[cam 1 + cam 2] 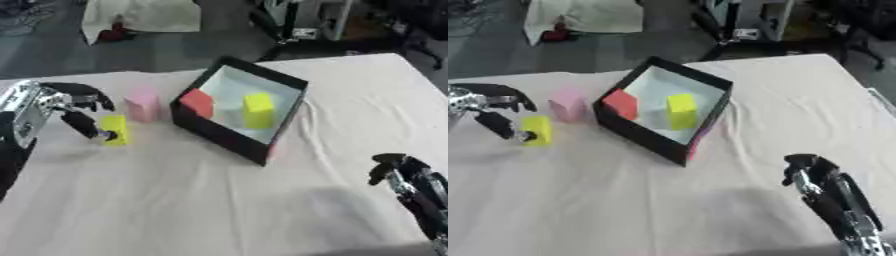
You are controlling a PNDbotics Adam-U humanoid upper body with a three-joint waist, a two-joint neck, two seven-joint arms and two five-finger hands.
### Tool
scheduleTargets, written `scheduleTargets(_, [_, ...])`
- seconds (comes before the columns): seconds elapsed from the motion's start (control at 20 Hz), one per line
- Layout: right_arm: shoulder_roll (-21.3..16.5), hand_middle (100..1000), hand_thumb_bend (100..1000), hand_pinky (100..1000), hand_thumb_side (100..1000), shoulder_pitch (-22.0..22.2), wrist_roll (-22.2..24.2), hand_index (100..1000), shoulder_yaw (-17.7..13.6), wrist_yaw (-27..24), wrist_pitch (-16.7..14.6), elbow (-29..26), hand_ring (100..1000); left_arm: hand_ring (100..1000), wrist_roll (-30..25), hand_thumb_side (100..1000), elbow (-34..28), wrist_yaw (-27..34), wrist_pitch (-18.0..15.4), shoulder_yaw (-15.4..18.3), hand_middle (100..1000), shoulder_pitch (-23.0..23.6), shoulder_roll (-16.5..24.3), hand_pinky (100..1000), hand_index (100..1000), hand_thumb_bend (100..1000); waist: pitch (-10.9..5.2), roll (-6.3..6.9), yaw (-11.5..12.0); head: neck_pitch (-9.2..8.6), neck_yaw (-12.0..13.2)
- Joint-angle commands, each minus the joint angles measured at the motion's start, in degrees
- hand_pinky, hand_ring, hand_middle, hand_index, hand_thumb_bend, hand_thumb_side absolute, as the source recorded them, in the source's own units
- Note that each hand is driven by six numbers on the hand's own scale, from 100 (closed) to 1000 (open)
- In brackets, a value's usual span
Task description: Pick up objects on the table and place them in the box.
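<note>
A black box [215,133] with a white inside stands at the table's middle. A red block [199,102] and a yellow block [258,110] lie in it. To its left on the white cloth stand a pink block [143,105] and, nearer the left edge, a second yellow block [115,130]. My left hand [77,119] is at this yellow block. Its thumb tip is in front of the block's near face and its fingers arch above without closing on it. My right hand [808,172] rests at the lower right, fingers relaxed, holding nothing.
A sliver of pink [274,150] shows at the box's near right corner, outside the wall. The white cloth [201,200] covers the table's front and right. Beyond the far edge is a dark floor with equipment and a white sheet [140,15].
</note>
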Motion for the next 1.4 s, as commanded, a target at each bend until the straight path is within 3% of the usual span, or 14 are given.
scheduleTargets(0.05, [-0.65, 493, 100, 713, 547, -0.43, 0.03, 679, -0.15, 0.09, -0.04, -0.50, 493, 801, 2.02, 461, -0.06, -2.22, 0.32, 0.69, 819, -1.75, 0.37, 829, 886, 383, -0.17, -0.23, -0.03, -0.10, -0.15])
scheduleTargets(0.4, [-0.57, 493, 100, 713, 557, -0.44, 0.05, 679, -0.10, 0.10, -0.02, -0.47, 493, 808, 8.47, 449, 1.78, -6.43, 2.41, 1.12, 830, -1.82, -0.88, 833, 895, 418, -0.07, -0.25, 0.02, -0.10, -0.08])
scheduleTargets(0.6, [-0.54, 493, 100, 713, 552, -0.49, 0.01, 679, -0.15, 0.07, -0.03, -0.49, 493, 804, 8.95, 460, 4.48, -7.08, 1.73, 1.63, 824, -1.74, -1.76, 828, 891, 379, -0.04, -0.29, -0.04, -0.10, -0.11])
scheduleTargets(0.8, [-0.52, 493, 100, 714, 552, -0.54, 0.09, 679, -0.12, 0.02, -0.04, -0.48, 493, 783, 9.29, 413, 6.20, -7.49, 1.32, 2.16, 802, -1.64, -2.54, 815, 872, 332, -0.04, -0.32, -0.07, -0.10, -0.10])
scheduleTargets(1.15, [-0.51, 493, 100, 714, 550, -0.52, 0.11, 679, -0.19, -0.01, -0.04, -0.46, 493, 585, 15.10, 236, 3.45, -6.69, 2.74, 3.19, 582, -2.17, -2.21, 702, 722, 158, -0.09, -0.37, -0.18, -0.10, -0.17])
scheduleTargets(1.4, [-0.59, 493, 100, 714, 552, -0.41, 0.05, 679, -0.23, 0.04, -0.03, -0.44, 493, 558, 15.89, 203, -3.17, -3.90, 3.96, 3.06, 551, -5.35, 0.48, 692, 694, 151, -0.21, -0.27, -0.12, -0.10, -0.17])
